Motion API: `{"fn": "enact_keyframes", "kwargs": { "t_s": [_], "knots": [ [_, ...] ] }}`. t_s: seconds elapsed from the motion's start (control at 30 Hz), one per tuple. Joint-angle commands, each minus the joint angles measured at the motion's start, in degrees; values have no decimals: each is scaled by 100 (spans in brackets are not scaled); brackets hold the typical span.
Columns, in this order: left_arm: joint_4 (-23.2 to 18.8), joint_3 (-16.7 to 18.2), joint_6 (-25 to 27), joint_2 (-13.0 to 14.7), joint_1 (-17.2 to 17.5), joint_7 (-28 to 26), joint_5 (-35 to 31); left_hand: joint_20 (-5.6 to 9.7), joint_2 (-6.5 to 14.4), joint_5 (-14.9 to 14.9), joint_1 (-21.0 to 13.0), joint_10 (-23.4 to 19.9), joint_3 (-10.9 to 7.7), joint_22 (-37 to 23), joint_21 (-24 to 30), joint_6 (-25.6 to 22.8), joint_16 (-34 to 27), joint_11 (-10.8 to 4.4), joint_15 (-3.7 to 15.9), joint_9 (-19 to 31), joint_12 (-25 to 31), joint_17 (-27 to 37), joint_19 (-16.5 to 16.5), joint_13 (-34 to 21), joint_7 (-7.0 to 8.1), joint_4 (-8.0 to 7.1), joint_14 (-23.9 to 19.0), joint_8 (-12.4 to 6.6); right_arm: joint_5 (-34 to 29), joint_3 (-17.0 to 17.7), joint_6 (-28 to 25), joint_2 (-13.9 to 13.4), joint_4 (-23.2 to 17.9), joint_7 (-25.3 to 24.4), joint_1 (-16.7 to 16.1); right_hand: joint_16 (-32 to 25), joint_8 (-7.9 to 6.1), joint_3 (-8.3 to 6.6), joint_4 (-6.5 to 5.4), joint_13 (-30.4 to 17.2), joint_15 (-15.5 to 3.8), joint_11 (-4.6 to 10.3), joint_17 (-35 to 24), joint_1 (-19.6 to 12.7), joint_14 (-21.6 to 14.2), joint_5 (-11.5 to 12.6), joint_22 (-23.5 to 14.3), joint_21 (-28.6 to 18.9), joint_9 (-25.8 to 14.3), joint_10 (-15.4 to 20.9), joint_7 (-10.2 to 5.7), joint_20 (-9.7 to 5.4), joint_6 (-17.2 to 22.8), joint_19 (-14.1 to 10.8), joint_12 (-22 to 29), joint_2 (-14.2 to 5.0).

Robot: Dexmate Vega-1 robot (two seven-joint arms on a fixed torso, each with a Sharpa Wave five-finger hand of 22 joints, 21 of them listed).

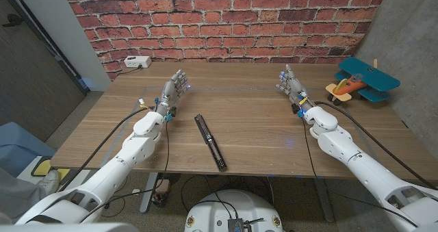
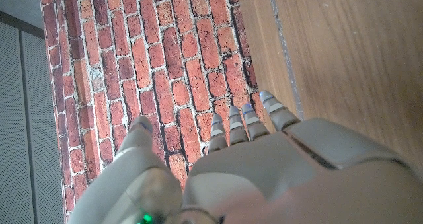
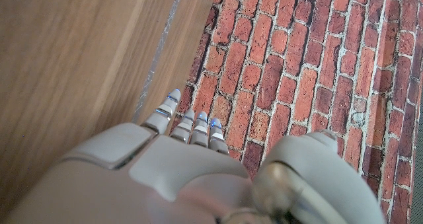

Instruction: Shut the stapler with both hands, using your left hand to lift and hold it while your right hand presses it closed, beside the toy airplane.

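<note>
Stapler [image 1: 209,142] lies folded out flat mid-table, its near end close to the front edge; left hand [image 1: 174,88] and right hand [image 1: 292,83] stand well apart, fingers spread, empty; toy airplane [image 1: 361,81] at the right edge

No text, label, brand, number or sign can be read on anything in these pictures.
</note>
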State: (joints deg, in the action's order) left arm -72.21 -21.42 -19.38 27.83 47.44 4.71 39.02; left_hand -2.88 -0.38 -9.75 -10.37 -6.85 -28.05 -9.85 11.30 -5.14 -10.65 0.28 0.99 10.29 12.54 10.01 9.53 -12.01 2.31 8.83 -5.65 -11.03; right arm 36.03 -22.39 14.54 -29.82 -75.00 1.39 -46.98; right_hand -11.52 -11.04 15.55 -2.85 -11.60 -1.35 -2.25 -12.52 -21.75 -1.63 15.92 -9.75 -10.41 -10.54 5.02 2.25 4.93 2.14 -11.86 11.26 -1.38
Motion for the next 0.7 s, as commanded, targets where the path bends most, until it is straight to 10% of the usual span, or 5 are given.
{"fn": "enact_keyframes", "kwargs": {
  "t_s": [0.03, 0.7],
  "knots": [
    [551, 107, -486, -162, -95, 361, 42, 210, -16, -31, -129, -207, -42, -4, 49, -113, -54, -91, 121, 4, 86, 6, 177, 2, -118, 23, -174, -29, -238, -106, -58, -47, -95, -93, 36, -19, -19, 3, 33, -14, 6, 33, -12, -47, -24, 24, -15, -8, -26, 26, -7, -27, 20, 43, 38, 0],
    [539, 96, -822, -101, -29, 402, -128, 176, -30, -28, -256, -239, -62, 0, -13, -212, -17, -132, 155, 1, 75, 0, 106, 18, -73, 58, -164, -35, -258, -72, -254, -168, -374, -280, -127, -16, -6, 2, 51, -10, -31, 76, 15, -70, -9, 8, -14, -5, -25, -4, -39, -33, -25, 119, 28, 9]
  ]
}}
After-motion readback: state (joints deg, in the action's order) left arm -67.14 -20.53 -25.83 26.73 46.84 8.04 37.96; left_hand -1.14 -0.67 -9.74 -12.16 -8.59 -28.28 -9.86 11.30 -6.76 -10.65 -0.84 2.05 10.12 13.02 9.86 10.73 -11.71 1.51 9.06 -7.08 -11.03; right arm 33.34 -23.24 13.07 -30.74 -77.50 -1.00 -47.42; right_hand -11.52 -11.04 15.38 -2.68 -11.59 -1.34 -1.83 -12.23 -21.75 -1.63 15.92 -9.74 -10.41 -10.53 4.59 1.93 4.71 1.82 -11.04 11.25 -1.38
